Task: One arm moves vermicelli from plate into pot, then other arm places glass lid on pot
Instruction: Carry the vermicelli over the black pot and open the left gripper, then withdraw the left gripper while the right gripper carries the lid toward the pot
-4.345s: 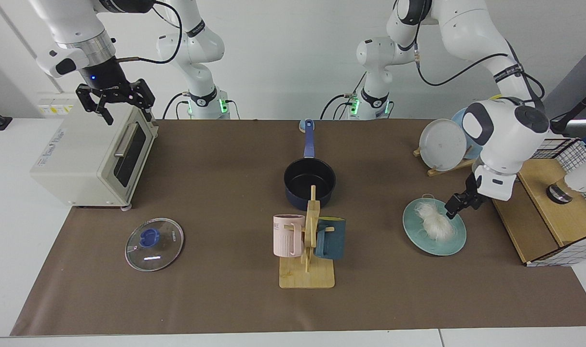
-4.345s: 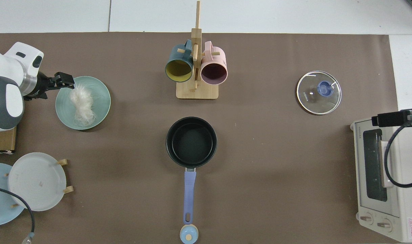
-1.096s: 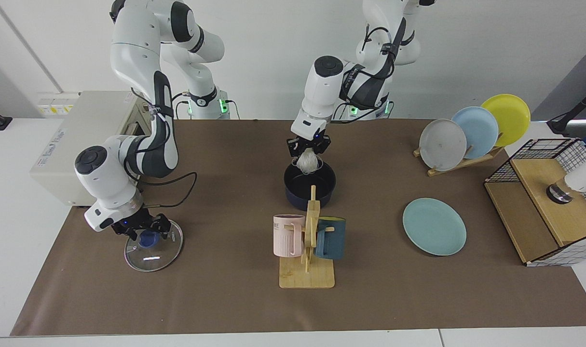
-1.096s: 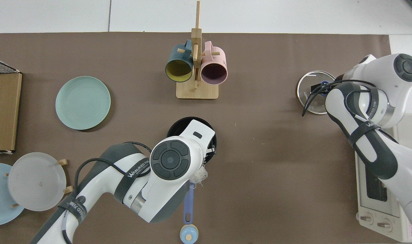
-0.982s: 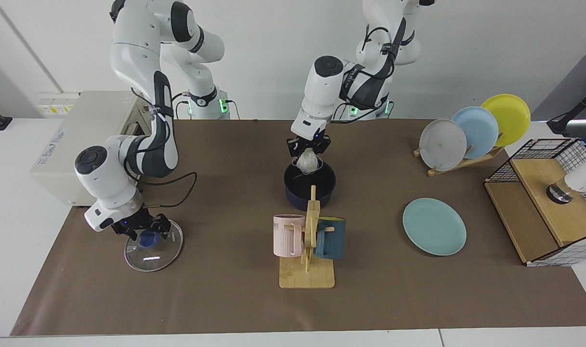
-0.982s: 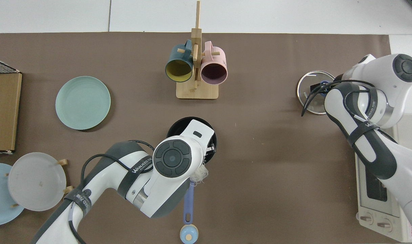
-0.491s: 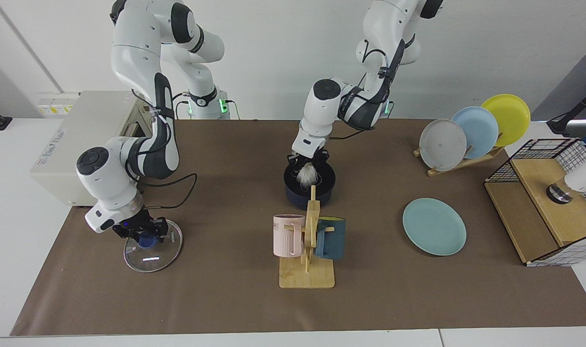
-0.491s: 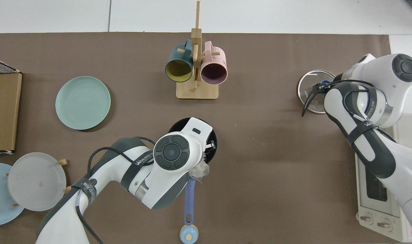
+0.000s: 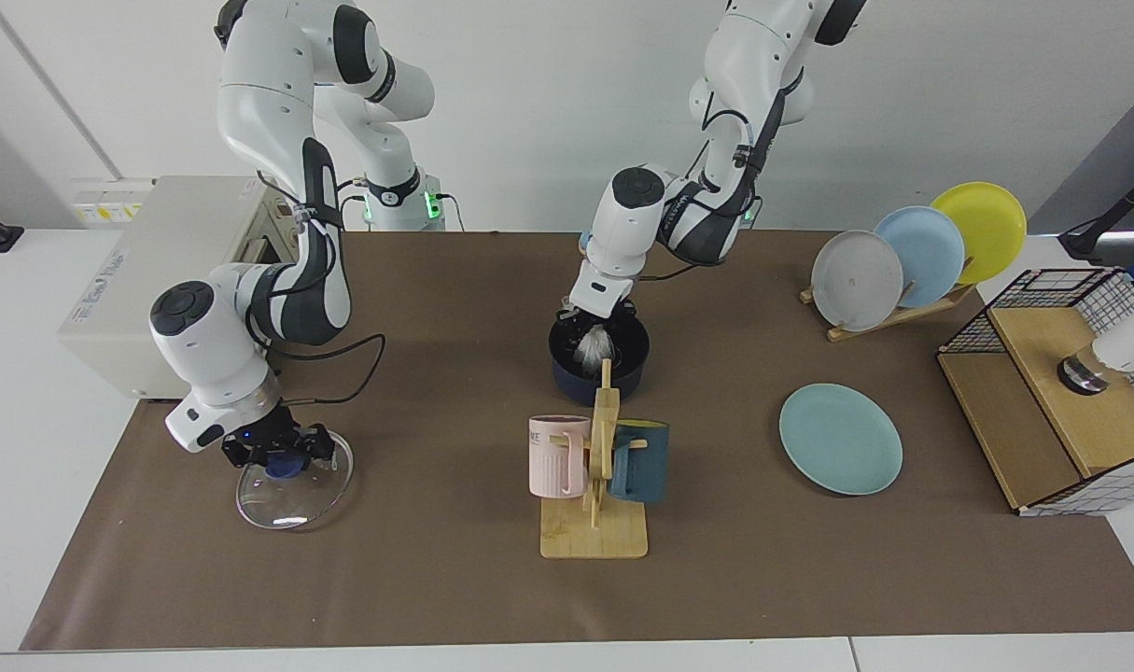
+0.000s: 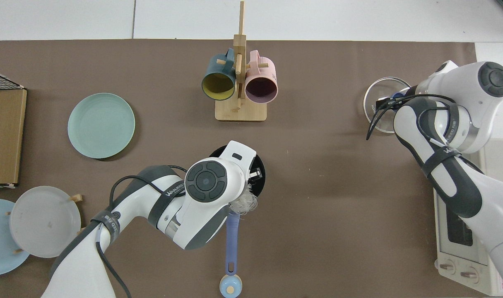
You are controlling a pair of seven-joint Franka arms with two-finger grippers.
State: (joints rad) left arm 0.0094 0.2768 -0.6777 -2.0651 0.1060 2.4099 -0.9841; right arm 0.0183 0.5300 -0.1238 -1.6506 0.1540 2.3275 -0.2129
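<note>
Both arms at work: noodles at the pot, lid in the other gripper.

At the centre of the facing view we see the left gripper [image 9: 593, 322] reaching down into the pot [image 9: 597, 359], its fingers clenched on the vermicelli [image 9: 593, 347], which hangs inside the pot's rim; in the top view the arm's wrist covers most of the pot [image 10: 257, 176] and a wisp of vermicelli [image 10: 243, 205] shows beside the long blue handle. We find the plate [image 9: 840, 439] bare at the right of the facing view, well apart from the pot. At lower left the right gripper [image 9: 278, 451] grasps the blue knob of the glass lid [image 9: 291, 485], which is tilted. A mug rack [image 9: 596, 485] stands just in front of the pot.
</note>
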